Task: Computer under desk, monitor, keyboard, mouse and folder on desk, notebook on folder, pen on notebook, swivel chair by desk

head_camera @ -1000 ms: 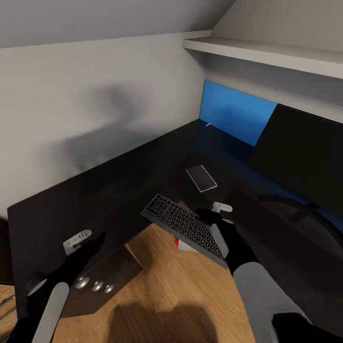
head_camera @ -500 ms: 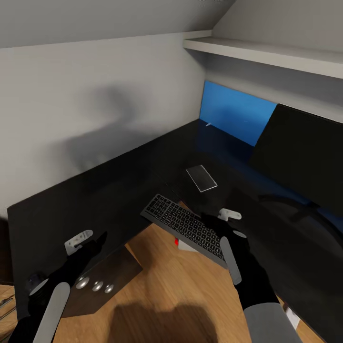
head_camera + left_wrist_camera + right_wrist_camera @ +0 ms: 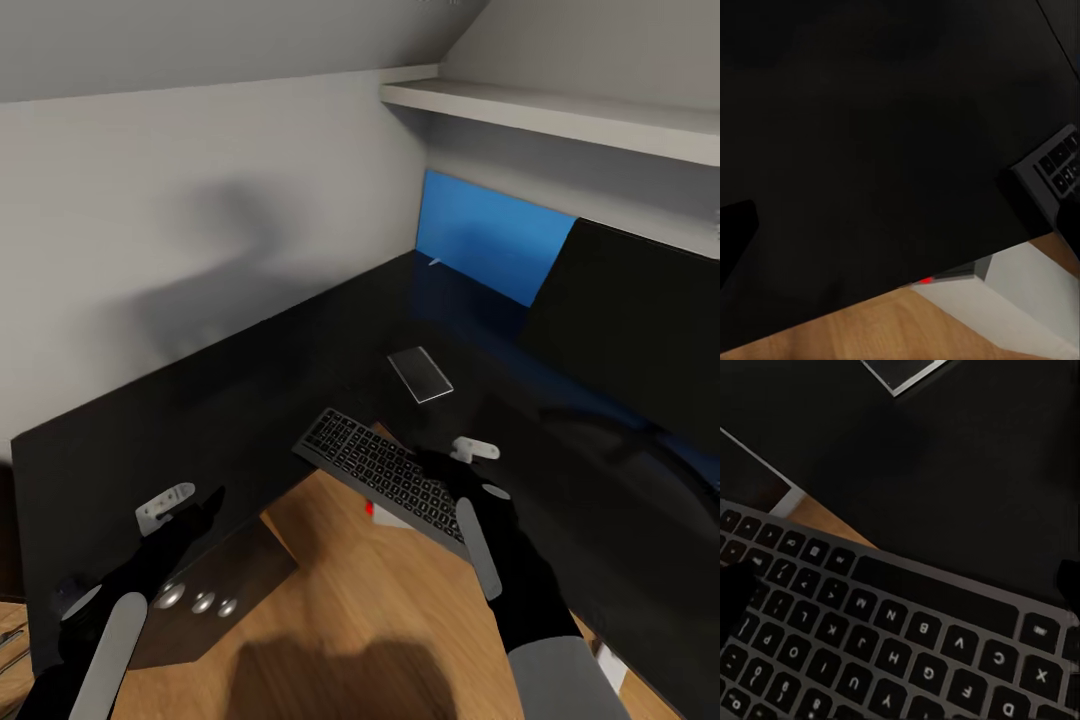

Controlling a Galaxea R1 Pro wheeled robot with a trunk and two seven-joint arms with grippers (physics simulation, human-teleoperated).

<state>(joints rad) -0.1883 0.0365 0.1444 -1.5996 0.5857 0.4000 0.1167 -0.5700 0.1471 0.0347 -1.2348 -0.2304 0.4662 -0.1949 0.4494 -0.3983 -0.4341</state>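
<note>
The black keyboard [image 3: 378, 474] lies slantwise at the inner corner of the black desk [image 3: 230, 400], with part of it jutting out past the edge over the floor. My right gripper [image 3: 452, 458] hovers open over the keyboard's right end. In the right wrist view its fingers stand wide apart over the keys [image 3: 900, 660]. My left gripper [image 3: 185, 502] is open above the desk's near-left edge, holding nothing. The monitor [image 3: 630, 330] stands on the desk at the right. The light grey computer [image 3: 1020, 296] sits under the desk. A thin white pen [image 3: 436, 261] lies by the blue back panel [image 3: 490, 235].
A small flat grey slab [image 3: 420, 373] lies on the desk behind the keyboard. The drawer unit with silver knobs [image 3: 200, 602] is below my left arm. A white shelf [image 3: 560, 108] runs above the monitor. Wood floor [image 3: 350, 620] shows in front of the desk.
My right gripper has shifted a little to the right and nearer along the keyboard's end, and the forearm has swung. The keyboard and left arm have stayed put. The view has shifted slightly.
</note>
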